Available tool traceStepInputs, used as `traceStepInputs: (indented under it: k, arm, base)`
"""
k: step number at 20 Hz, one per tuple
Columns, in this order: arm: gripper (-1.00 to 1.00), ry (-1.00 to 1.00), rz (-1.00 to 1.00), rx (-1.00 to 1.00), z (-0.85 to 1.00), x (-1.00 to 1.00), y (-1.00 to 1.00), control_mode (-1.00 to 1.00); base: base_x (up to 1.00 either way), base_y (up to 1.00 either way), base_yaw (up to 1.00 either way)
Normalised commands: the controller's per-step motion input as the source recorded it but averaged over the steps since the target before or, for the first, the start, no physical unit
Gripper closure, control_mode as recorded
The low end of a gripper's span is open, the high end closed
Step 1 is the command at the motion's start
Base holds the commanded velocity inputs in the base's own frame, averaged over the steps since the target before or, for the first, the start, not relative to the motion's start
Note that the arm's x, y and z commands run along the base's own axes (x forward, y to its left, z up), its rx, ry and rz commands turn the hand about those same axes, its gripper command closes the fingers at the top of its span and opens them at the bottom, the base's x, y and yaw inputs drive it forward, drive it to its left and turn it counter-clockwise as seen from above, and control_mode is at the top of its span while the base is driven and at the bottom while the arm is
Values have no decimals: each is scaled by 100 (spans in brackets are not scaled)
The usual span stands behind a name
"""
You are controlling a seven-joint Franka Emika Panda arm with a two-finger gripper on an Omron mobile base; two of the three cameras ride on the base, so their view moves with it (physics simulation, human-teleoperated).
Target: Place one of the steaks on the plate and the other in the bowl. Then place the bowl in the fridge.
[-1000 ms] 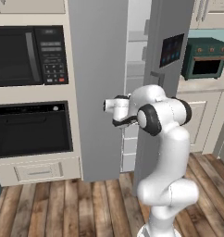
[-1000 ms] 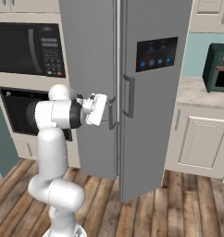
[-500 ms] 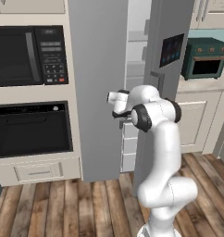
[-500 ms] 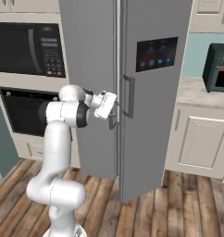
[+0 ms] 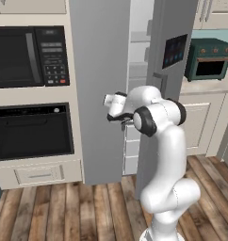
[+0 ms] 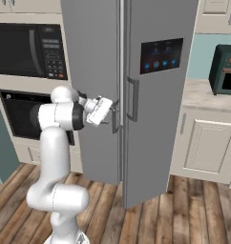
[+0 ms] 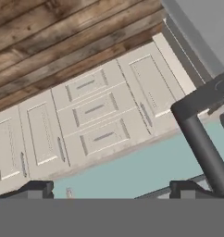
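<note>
Kitchen fridge (image 6: 151,95) door ajar; open end effector (image 6: 112,114) beside handle (image 6: 115,114).

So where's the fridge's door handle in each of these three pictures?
Left base view: the handle is on the ajar door's edge, upper centre-right.
Right base view: middle, just right of the gripper.
Hand view: the dark bar at right.
Shared landmark in the base views: the fridge door's dark touchscreen.
</note>
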Motion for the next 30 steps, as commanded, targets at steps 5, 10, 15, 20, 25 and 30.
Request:
traceStepInputs:
  k: [5, 10, 15, 20, 25, 30]
  arm:
    - [-100, 4, 13, -10, 9, 83, -10, -100]
    - [-100, 13, 12, -8, 27, 31, 68, -100]
    - [-100, 12, 1, -4, 13, 66, -26, -100]
    - [-100, 15, 1, -6, 0, 90, -70, -100]
    - [-100, 17, 0, -6, 0, 50, -68, -100]
    - [-100, 12, -5, 0, 0, -32, -100, -100]
  base:
    - [0, 0, 0]
    - [0, 0, 0]
    - [0, 0, 0]
    - [0, 0, 0]
    - [0, 0, 0]
    - [0, 0, 0]
